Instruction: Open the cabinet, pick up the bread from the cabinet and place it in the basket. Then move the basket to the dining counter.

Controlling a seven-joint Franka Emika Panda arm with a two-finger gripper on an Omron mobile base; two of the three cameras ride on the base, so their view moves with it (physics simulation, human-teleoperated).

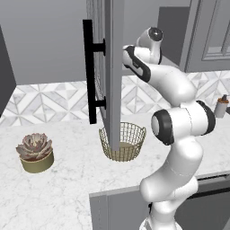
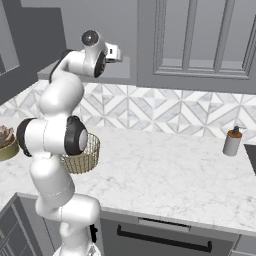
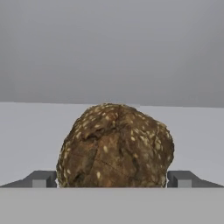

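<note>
1. The gripper (image 3: 112, 179) reaches into the cabinet, its 2 dark fingertips (image 3: 40, 179) spread wide to either side of the bread (image 3: 116, 146); the jaws are parted and flank the roll at its base, and whether the tips touch it cannot be told.
2. The bread, a lumpy brown roll speckled with pale seeds, sits on the grey shelf (image 3: 30, 131) inside the cabinet, directly ahead of the hand and between the 2 tips.
3. The cabinet door (image 1: 113, 67) stands swung out toward the robot, seen nearly edge-on, with its long black bar handle (image 1: 89, 72) on the outer face; the white arm (image 1: 175, 85) passes beside the door and up into the opening.
4. The basket (image 1: 122, 141), a round golden-tan wire one, stands on the marble counter (image 1: 67, 188) below the open door, partly hidden by the door's lower edge. In the right base view the basket (image 2: 82, 155) shows just behind the arm's elbow.
5. A pinkish succulent in a tan pot (image 1: 35, 152) stands on the counter well to the left of the basket.
6. A small soap dispenser (image 2: 232, 141) stands on the counter far to the right of the basket, near the tiled backsplash (image 2: 165, 112).
</note>
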